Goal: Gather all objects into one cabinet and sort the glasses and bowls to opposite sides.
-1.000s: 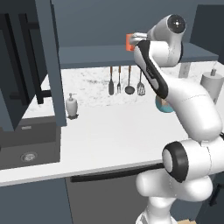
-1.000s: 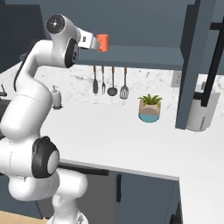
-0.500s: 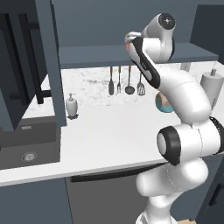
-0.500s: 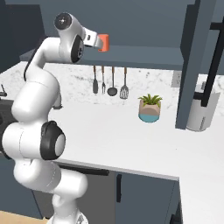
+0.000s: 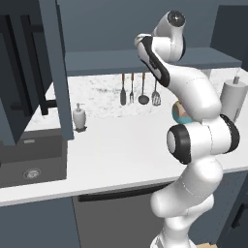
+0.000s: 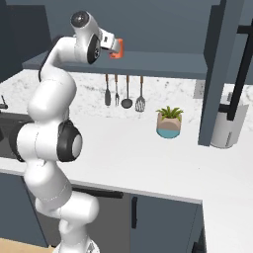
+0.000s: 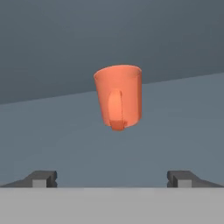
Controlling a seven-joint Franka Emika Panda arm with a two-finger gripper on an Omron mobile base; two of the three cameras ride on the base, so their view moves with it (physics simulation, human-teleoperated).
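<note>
Two dark tips of my pincer stand fully apart, gripping nothing. Ahead of them, untouched, an orange cup with a handle sits on the slate-blue shelf above the bench, with open shelf on both sides.

Even, soft rendered light brightens the white counter, leaving faint diffuse shadows beside the soap dispenser and below the dim shelf above that counter, with no glare, while all views look slightly blurred and low in resolution.
</note>
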